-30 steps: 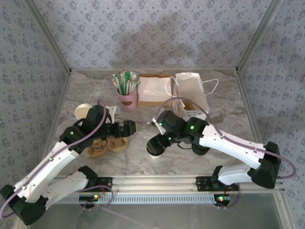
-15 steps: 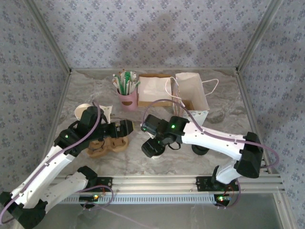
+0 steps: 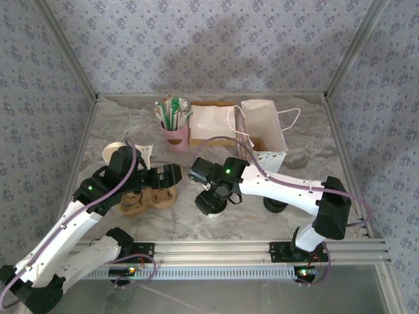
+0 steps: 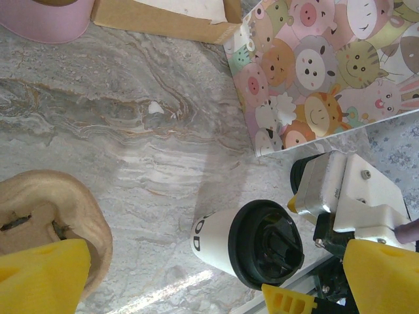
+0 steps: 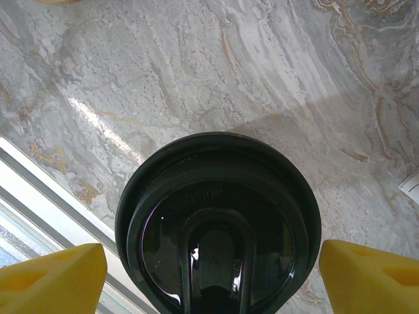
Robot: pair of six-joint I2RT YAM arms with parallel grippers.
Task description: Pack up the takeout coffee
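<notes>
While its jaws stand spread wide, the right gripper (image 5: 211,278) hangs straight over the coffee (image 5: 217,216), one yellow pad to each side of the black lid and hard by its rim; whether either pad touches the rim I cannot tell, and no squeeze shows. From above, the right gripper (image 3: 211,198) points down at the coffee (image 3: 211,205), which stands upright on the marble table (image 3: 131,124) in the middle of the near half, outside both bag and carrier. Seen from the left wrist, the coffee (image 4: 219,237) shows its cream wall under the lid, and the right gripper (image 4: 287,252) straddles that lid. The left gripper (image 4: 209,275) is released, its yellow fingers far apart at the lower corners of its own view and nothing held between them. In the top view the left gripper (image 3: 173,178) hovers above the right end of the tan carrier (image 3: 145,201), which lies flat just left of the coffee and apart from it; the carrier (image 4: 59,209) sits under the left finger. Right of the coffee, partly under the right arm, lie the black lids (image 3: 275,205). Behind it stands the bag (image 3: 265,131), its cartoon-animal side (image 4: 314,65) facing the left wrist. Left of the bag lies the box (image 3: 213,121), then the pink cup (image 3: 174,139) of sticks. The lidless cups (image 3: 114,152) sit at far left.
</notes>
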